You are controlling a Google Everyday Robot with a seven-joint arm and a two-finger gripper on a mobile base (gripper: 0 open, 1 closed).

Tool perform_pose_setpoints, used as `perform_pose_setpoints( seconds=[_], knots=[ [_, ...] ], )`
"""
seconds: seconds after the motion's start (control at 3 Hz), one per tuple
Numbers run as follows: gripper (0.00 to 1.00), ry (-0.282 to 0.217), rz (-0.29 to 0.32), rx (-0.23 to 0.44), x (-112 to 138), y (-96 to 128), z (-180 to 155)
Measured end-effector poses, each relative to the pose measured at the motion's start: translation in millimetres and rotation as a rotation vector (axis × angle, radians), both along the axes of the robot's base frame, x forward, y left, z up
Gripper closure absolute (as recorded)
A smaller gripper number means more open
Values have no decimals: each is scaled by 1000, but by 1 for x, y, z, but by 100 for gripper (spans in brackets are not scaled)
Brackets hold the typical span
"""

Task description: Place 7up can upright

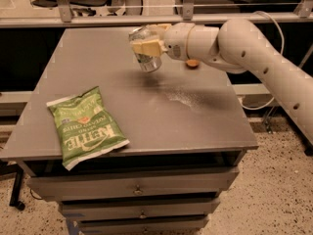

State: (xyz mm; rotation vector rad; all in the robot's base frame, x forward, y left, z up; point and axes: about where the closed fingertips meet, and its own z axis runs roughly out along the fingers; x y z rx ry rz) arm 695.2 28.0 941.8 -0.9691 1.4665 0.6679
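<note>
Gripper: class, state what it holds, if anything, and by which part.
The gripper, above the table's far side, holds the 7up can by its sides, around the middle.

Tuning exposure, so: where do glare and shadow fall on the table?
Camera view: a pale glare patch lies mid-way across the table, beside the dark shadow beneath the can, which the end effector grips above the far side.
</note>
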Motion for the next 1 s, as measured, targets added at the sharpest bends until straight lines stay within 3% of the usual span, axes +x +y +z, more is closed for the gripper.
perform_pose_setpoints(
  seconds=[0.33, 1.0],
  knots=[
    [100, -13, -20, 60, -4, -21, -7],
    [100, -18, 23, 123, -7, -38, -23]
  ],
)
